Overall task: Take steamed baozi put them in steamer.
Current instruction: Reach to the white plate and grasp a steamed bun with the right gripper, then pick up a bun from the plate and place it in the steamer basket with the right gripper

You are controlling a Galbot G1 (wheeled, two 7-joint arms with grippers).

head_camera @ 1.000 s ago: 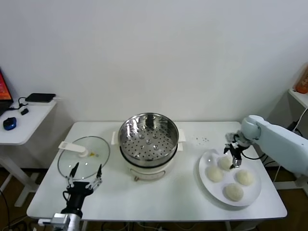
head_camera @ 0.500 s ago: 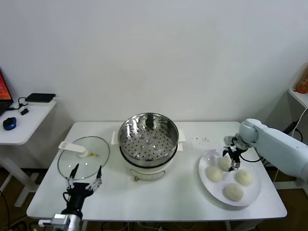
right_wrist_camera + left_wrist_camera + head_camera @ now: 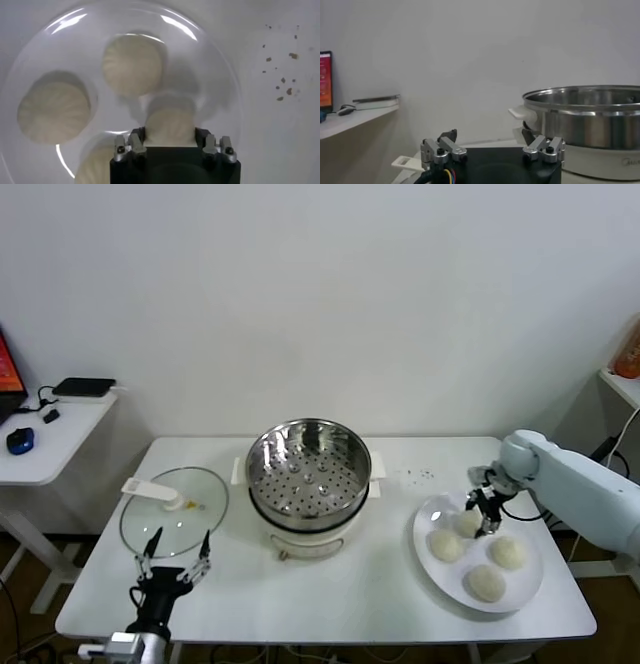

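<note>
Several steamed baozi lie on a large white plate (image 3: 530, 589) at the right of the table. My right gripper (image 3: 485, 515) is down over the plate's far side, shut on the nearest-to-the-wall baozi (image 3: 466, 523). In the right wrist view that baozi (image 3: 169, 125) sits squeezed between the fingers (image 3: 136, 142) of the right gripper (image 3: 169, 137), still low over the plate (image 3: 200, 65), with other baozi (image 3: 132, 62) beside it. The steamer (image 3: 308, 474) stands empty at the table's middle. My left gripper (image 3: 177, 559) waits open near the front left edge.
A glass lid (image 3: 175, 509) with a white handle lies flat left of the steamer (image 3: 585, 117). Dark crumbs (image 3: 418, 475) dot the table between steamer and plate. A side desk (image 3: 40, 439) stands at far left. The left gripper (image 3: 489, 135) points toward the wall.
The right gripper's fingers have closed around the far baozi on the plate, with only a small shift of the hand. The left arm has not moved.
</note>
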